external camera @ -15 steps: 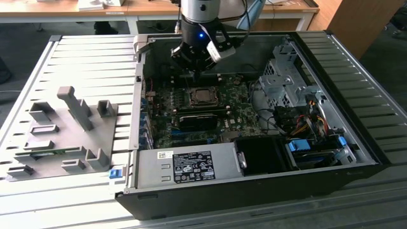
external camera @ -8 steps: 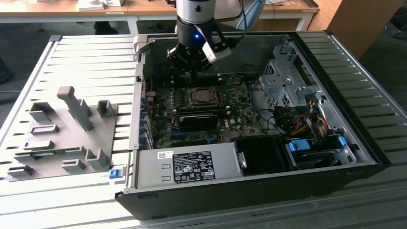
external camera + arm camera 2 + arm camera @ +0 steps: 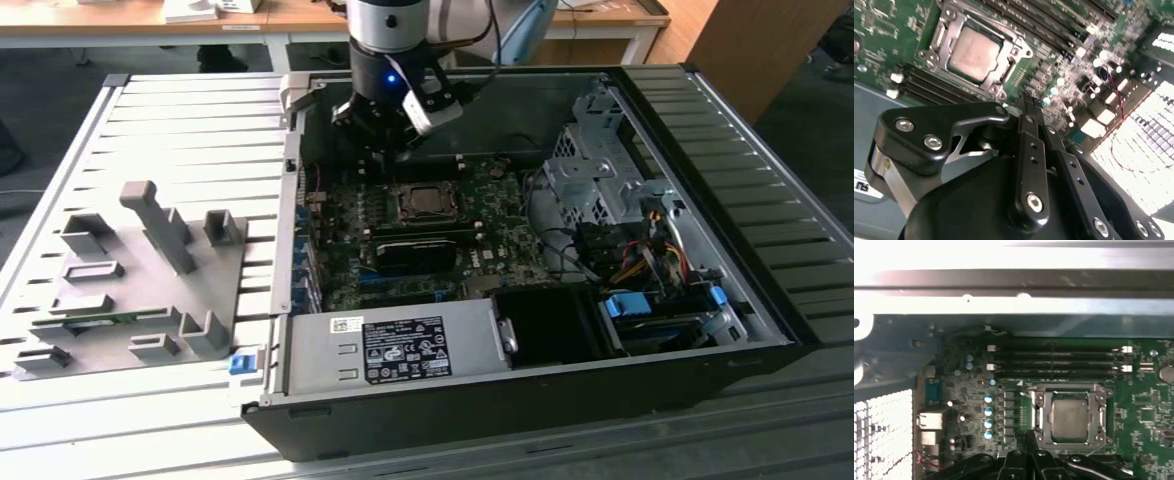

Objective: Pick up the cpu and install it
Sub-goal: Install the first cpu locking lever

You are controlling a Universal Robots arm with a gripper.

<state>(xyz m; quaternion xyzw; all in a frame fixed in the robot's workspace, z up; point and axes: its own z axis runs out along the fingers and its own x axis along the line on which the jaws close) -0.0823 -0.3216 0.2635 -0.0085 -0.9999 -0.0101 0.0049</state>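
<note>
The cpu [image 3: 427, 201] lies flat in the dark socket with the metal frame [image 3: 430, 186] on the green motherboard inside the open computer case. Both wrist views show its silvery top [image 3: 975, 53] [image 3: 1070, 416] framed by the socket [image 3: 1040, 412]. My gripper [image 3: 386, 152] hangs above the board, a little toward the exterior view's left and back of the socket. Its two black fingers [image 3: 1026, 130] lie pressed together with nothing between them, their tips [image 3: 1029, 436] just beside the socket's edge.
A grey tray [image 3: 134, 290] with upright fixtures and a green memory stick [image 3: 100, 322] sits at the exterior view's left. Within the case are memory slots [image 3: 1059, 362], a power supply [image 3: 387, 350], a drive cage [image 3: 594, 165] and bundled cables [image 3: 641, 250].
</note>
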